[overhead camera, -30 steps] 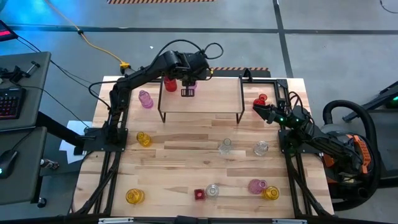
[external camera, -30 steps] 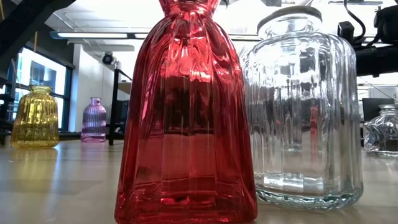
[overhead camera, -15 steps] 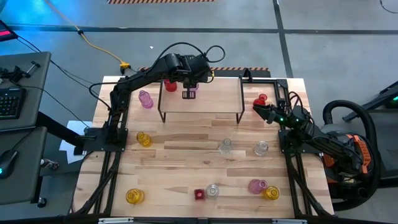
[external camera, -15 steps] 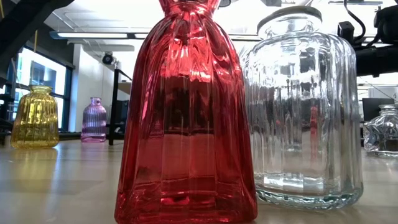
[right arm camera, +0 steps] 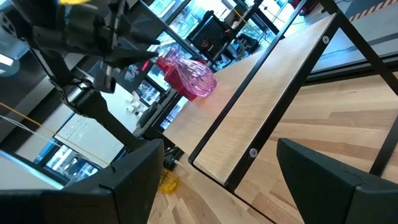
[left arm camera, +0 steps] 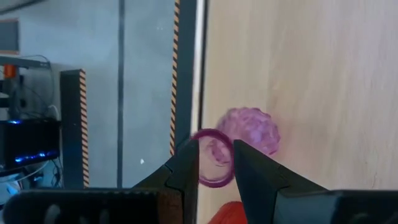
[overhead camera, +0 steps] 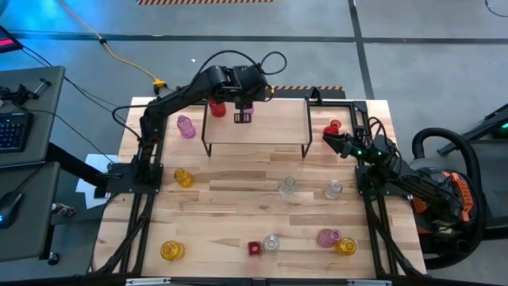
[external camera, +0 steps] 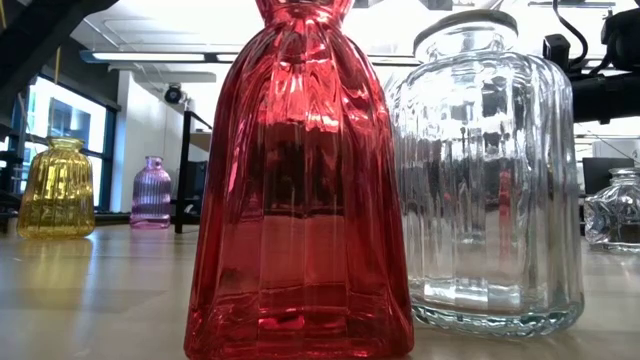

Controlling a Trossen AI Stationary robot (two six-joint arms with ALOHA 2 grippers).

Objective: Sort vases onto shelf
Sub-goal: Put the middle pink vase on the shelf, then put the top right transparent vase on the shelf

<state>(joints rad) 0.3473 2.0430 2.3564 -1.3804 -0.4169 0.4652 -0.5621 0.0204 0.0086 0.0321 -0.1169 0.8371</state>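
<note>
- The left gripper [overhead camera: 243, 117] hangs over the shelf [overhead camera: 274, 119] toward its 10 o'clock corner, fingers [left arm camera: 186, 168] just above the rim of a pink vase [left arm camera: 249, 129].
- A red vase [overhead camera: 217, 108] stands just beside it.
- The pink vase already stands on the shelf, so I'd just back the gripper away, clear of the red one.
- The right gripper [overhead camera: 332, 139] waits at the worktop's 3 o'clock edge, fingers spread and empty.

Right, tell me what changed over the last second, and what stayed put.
The left gripper, part open just above the rim of the pink vase, shifted slightly toward the shelf's back edge, rising a little while the vase stayed standing. The red vase on the shelf beside it stayed put. The right gripper stayed open near the table's right side, and the vases spread on the table did not move.
</note>
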